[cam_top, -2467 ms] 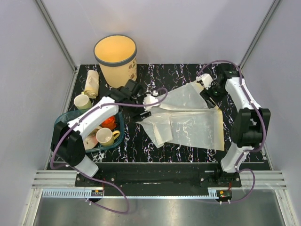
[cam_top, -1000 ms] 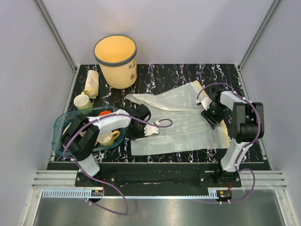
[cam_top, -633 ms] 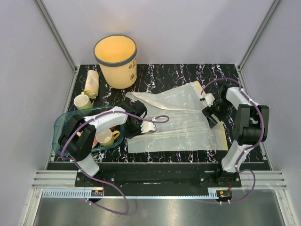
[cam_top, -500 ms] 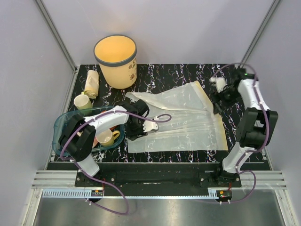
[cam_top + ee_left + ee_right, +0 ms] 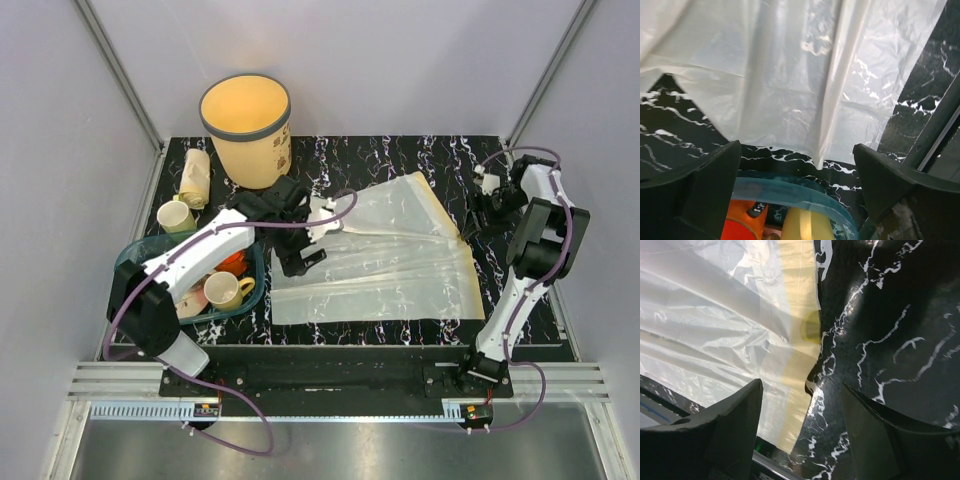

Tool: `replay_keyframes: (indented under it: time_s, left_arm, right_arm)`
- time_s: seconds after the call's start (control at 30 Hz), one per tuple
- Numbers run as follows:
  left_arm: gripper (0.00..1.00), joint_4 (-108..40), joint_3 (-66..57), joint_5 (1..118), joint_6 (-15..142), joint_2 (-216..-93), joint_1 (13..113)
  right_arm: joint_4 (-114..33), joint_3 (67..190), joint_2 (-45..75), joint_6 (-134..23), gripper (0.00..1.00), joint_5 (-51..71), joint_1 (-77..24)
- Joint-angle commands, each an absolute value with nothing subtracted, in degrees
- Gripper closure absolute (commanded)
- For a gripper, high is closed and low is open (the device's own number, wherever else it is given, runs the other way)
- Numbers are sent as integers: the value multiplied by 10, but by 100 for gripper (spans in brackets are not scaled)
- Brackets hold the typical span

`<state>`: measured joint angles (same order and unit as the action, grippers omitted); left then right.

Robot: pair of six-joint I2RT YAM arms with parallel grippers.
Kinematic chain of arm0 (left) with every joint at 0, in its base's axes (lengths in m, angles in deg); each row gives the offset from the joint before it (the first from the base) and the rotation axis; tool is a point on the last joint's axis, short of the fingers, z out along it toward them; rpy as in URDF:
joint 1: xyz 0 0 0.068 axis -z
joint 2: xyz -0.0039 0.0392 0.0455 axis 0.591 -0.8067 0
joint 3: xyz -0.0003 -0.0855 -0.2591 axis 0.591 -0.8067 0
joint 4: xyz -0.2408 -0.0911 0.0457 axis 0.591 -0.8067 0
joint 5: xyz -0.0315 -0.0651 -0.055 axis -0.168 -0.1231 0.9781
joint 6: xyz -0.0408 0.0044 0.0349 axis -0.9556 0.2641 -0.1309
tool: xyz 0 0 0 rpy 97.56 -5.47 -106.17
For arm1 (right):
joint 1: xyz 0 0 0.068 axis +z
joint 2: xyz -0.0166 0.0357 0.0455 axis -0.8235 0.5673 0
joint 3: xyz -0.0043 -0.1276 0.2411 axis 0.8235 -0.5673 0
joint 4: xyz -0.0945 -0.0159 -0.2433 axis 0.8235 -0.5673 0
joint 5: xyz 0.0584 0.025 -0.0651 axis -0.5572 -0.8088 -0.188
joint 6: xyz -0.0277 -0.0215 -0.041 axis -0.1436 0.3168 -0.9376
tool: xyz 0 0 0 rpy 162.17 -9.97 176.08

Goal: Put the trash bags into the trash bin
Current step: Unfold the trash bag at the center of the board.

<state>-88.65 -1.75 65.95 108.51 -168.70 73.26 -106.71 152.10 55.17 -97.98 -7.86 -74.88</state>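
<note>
Top external view: black marbled table (image 5: 400, 160) walled on three sides; all of the task's things stand or lie on it
Trash bags (image 5: 390, 265): one wide translucent sheet spread flat over the middle and right of the table; no part of it in the bin; a yellowish strip runs along its right edge
Long axis: roughly left to right, the sheet fanning wider toward the right
Trash bin (image 5: 247, 125): upright at the far left, mouth open, nothing showing inside; just beyond the sheet's far-left corner
Teal tray (image 5: 135, 262): near left, holding cups (image 5: 225, 290); its rim sits just beside the sheet's left edge
Left gripper (image 5: 312, 238): fingers spread wide with nothing between them (image 5: 796, 155); over the sheet's left edge, the bin beyond it and slightly left
Right gripper (image 5: 488, 195): jaws apart and empty (image 5: 802, 390); over bare table just off the sheet's far-right edge, well apart from the bin
Pale roll (image 5: 195, 178): lies left of the bin, clear of both arms
Deciding relation: the left arm is nearer both sheet and bin, but gathering probably starts at the sheet's right edge
Room: bare table behind the sheet and a strip in front; tray and cups crowd the left; the sheet's near-right corner lies close to the table's edge
</note>
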Motion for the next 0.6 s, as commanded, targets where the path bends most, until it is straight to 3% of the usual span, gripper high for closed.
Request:
replay_keyframes:
  time_s: [0.0,0.1,0.3,0.4,0.5,0.57]
  left_arm:
    - [1,-862,32,685,1036,-1647,715]
    - [1,-835,45,688,1007,-1631,699]
    - [1,-822,88,727,924,-1634,655]
    - [1,-804,89,742,880,-1631,631]
    - [1,-776,71,806,829,-1615,595]
    - [1,-701,41,834,781,-1583,570]
  right_arm:
    - [-1077,1517,573,-926,28,-111,-746]
    - [-1070,1497,584,-921,30,-118,-747]
    - [-1082,1465,583,-918,49,-151,-746]
    - [-1085,1451,570,-925,69,-154,-747]
    - [-1087,1449,538,-932,100,-163,-740]
    - [-1072,1439,506,-937,100,-165,-728]
